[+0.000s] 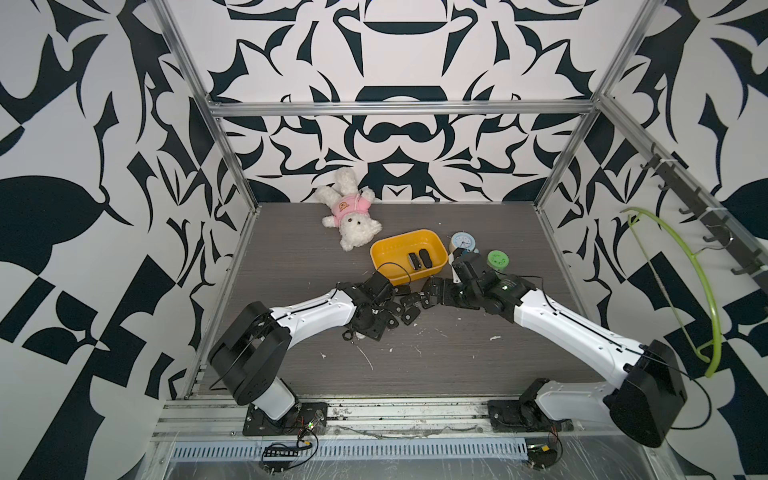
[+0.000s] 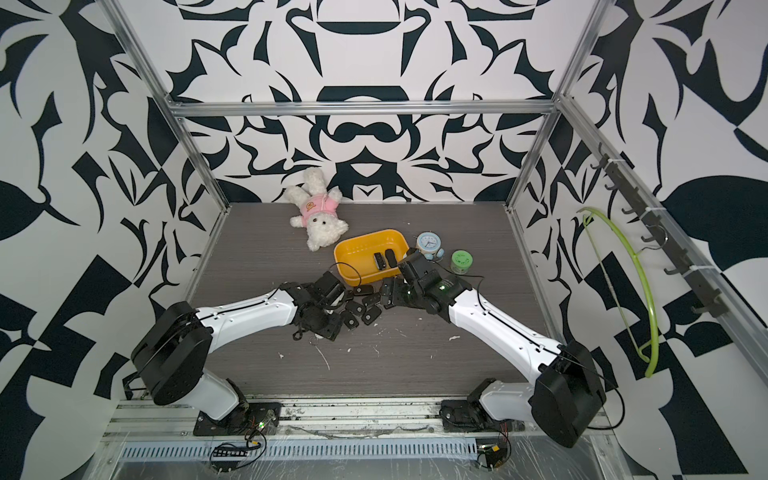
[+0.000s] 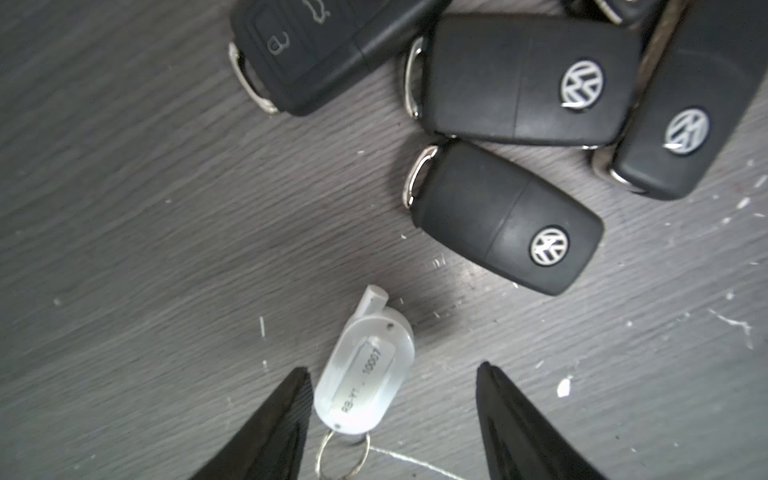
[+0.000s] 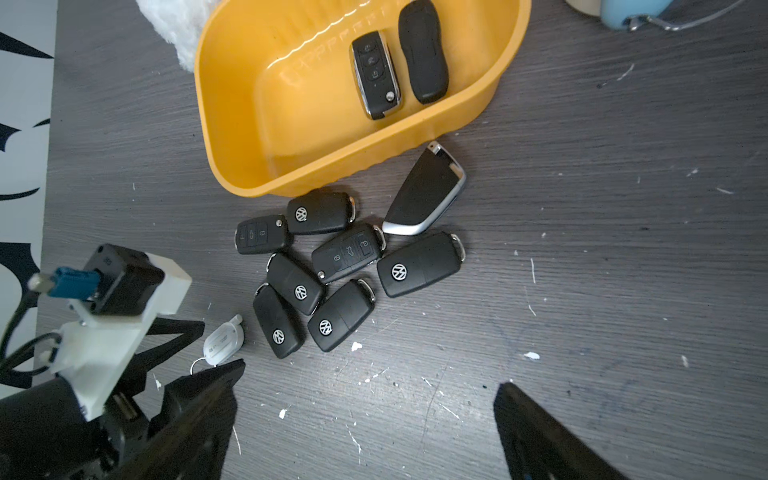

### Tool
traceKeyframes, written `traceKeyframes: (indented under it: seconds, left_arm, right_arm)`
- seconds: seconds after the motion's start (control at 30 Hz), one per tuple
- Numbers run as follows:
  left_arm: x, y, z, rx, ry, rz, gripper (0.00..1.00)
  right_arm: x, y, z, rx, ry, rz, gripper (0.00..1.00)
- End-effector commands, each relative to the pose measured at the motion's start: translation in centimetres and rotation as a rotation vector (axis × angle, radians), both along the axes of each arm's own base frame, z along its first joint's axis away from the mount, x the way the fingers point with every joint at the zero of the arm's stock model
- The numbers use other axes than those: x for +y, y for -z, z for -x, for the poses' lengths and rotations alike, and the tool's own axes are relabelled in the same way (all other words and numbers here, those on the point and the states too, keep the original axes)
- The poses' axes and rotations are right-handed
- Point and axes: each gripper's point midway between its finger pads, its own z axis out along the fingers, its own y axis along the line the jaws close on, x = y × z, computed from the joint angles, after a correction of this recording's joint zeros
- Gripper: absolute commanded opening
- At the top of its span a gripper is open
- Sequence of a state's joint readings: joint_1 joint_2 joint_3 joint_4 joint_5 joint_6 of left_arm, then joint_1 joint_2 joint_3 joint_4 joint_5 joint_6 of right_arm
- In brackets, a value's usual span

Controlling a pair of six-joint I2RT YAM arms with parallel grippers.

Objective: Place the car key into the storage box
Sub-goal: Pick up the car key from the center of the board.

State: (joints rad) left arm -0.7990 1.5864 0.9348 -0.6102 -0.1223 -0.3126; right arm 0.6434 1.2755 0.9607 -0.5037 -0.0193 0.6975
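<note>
The yellow-orange storage box (image 1: 379,254) (image 2: 343,257) (image 4: 232,137) sits mid-table with two black car keys (image 4: 399,70) lying inside. Several black car keys (image 1: 409,311) (image 2: 365,309) (image 4: 332,266) (image 3: 507,216) lie piled on the table just in front of the box. My left gripper (image 3: 392,372) points down beside the pile, jaws partly apart. A white key tag (image 3: 365,370) (image 4: 222,340) on a ring lies between them, close to one finger. My right gripper (image 4: 372,374) hovers wide open over bare table beside the pile, holding nothing.
A white plush toy (image 1: 349,212) in a pink top lies at the back. A small blue alarm clock (image 1: 463,241) and a green-lidded jar (image 1: 497,261) stand to the right of the box. A silver-trimmed key (image 4: 428,191) rests against the box wall. A green hanger (image 1: 681,266) hangs on the right frame.
</note>
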Motion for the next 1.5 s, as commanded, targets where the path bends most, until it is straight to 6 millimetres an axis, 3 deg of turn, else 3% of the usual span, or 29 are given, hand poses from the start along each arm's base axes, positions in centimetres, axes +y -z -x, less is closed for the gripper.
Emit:
traceKeyframes:
  seconds: [0.0, 0.17, 0.3, 0.7, 0.93, 1.37, 1.47]
  left_arm:
    - [0.0, 0.0, -0.7, -0.012, 0.029, -0.037, 0.69]
    - [0.3, 0.5, -1.0, -0.003, 0.026, -0.081, 0.68]
    - [0.5, 1.3, -0.3, 0.039, 0.014, -0.094, 0.63]
    - [0.4, 3.0, 1.5, 0.13, -0.009, -0.091, 0.63]
    - [0.1, 2.5, 2.3, 0.139, -0.028, -0.07, 0.61]
    - [0.8, 3.4, 2.4, 0.146, -0.05, -0.143, 0.47]
    - [0.8, 3.6, 2.4, 0.149, -0.05, -0.145, 0.38]
  right_arm:
    - [-0.2, -1.1, -0.3, -0.037, 0.027, -0.013, 1.0]
    - [-0.2, -0.9, -0.3, -0.034, 0.026, -0.002, 1.0]
    - [-0.6, -1.0, -0.4, -0.043, 0.033, 0.01, 1.0]
    - [-1.1, -1.3, -0.5, -0.06, 0.046, 0.027, 1.0]
    - [-1.7, -1.3, -0.3, -0.071, 0.058, 0.042, 1.0]
    - [-2.0, -1.2, -0.2, -0.076, 0.063, 0.052, 1.0]
    - [-2.0, -1.2, -0.2, -0.076, 0.063, 0.054, 1.0]
